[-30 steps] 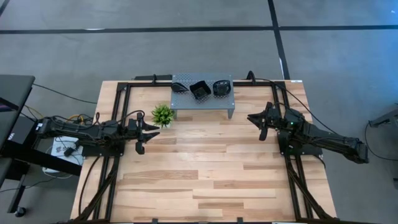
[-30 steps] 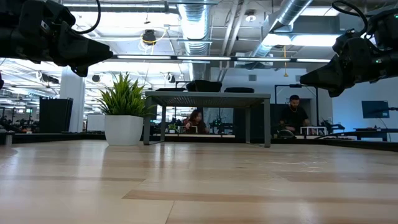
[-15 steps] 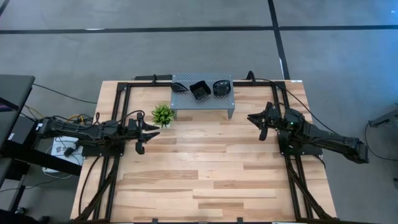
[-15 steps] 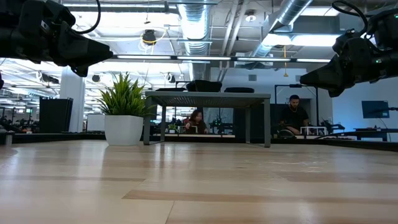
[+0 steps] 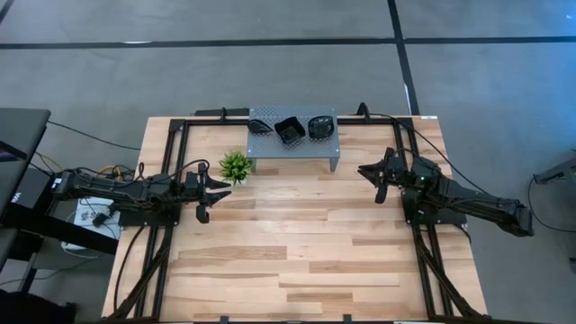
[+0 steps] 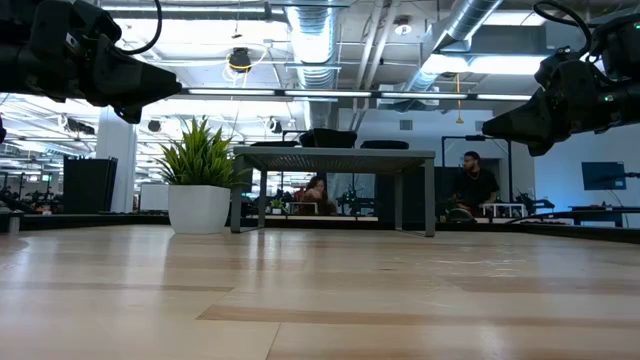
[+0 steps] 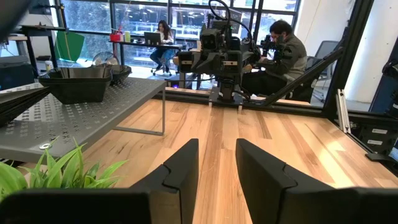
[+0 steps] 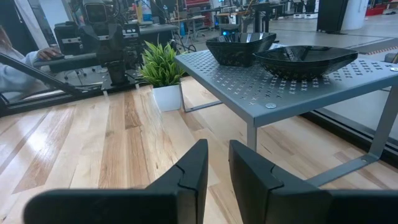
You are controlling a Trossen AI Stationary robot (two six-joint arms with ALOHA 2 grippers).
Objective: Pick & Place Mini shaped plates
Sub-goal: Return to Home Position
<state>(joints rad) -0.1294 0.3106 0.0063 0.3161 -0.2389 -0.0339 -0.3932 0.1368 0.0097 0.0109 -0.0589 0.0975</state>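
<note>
Glossy black mini shaped plates sit in stacks on top of the grey perforated stand (image 5: 293,144) at the table's far edge. A squarish stack (image 5: 289,130) is in the middle, a rounder stack (image 5: 319,127) to its right, and a flatter dish (image 5: 259,127) to its left. The left wrist view shows the squarish stack (image 7: 78,84). The right wrist view shows the squarish stack (image 8: 239,48) and the rounder stack (image 8: 305,60). My left gripper (image 5: 220,189) (image 7: 216,163) hovers open by the plant, left of the stand. My right gripper (image 5: 367,175) (image 8: 218,165) hovers open to the stand's right. Both are raised above the table (image 6: 130,90) (image 6: 515,122).
A small green plant in a white pot (image 5: 235,166) (image 6: 199,178) stands just left of the stand, close to my left gripper. Black frame rails (image 5: 171,162) run along the table's left, right and far sides. People sit at desks in the room beyond (image 6: 474,185).
</note>
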